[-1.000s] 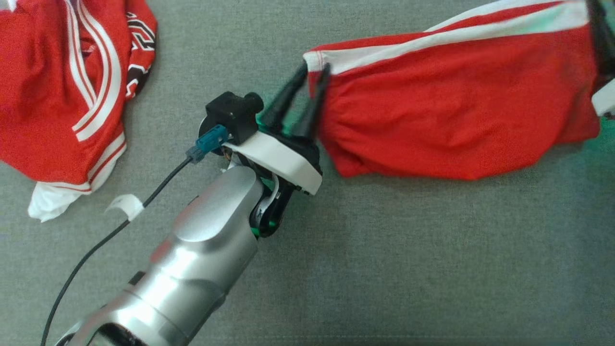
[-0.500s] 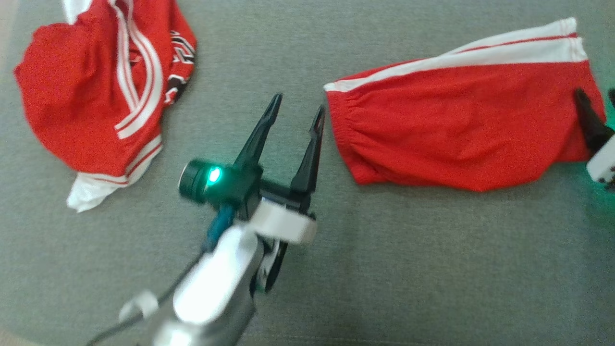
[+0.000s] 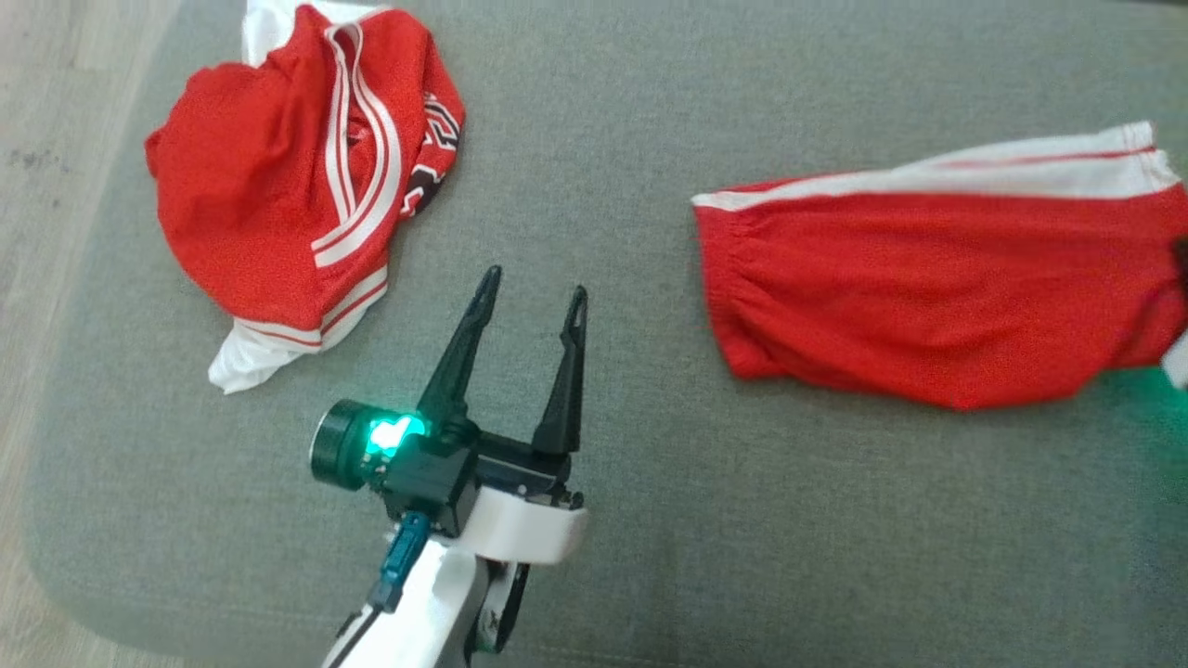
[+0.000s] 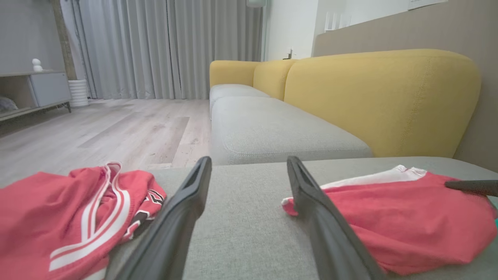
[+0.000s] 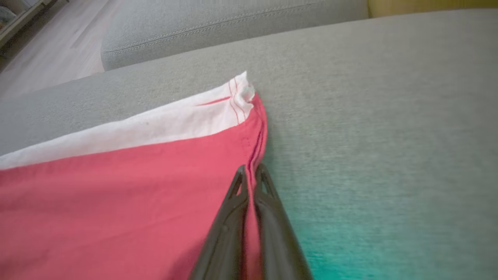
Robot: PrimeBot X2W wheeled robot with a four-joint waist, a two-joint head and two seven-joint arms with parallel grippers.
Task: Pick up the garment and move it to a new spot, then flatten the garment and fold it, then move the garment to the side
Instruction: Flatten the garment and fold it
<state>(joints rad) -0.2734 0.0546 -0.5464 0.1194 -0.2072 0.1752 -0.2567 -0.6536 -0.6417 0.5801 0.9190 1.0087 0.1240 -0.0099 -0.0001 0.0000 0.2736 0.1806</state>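
The black lettering (image 3: 434, 139) on the crumpled jersey (image 3: 269, 204) cannot be read.

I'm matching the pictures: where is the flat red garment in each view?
Head view: flat red garment at right, on the grey cushion.
Left wrist view: garment lower right, beside the open left gripper.
Right wrist view: garment lower left, edge pinched by the right gripper.
Shared landmark: its white band.

A yellow backrest (image 4: 381, 101) stands behind grey seat cushions (image 4: 272, 136) beside a wooden floor (image 4: 116, 128).
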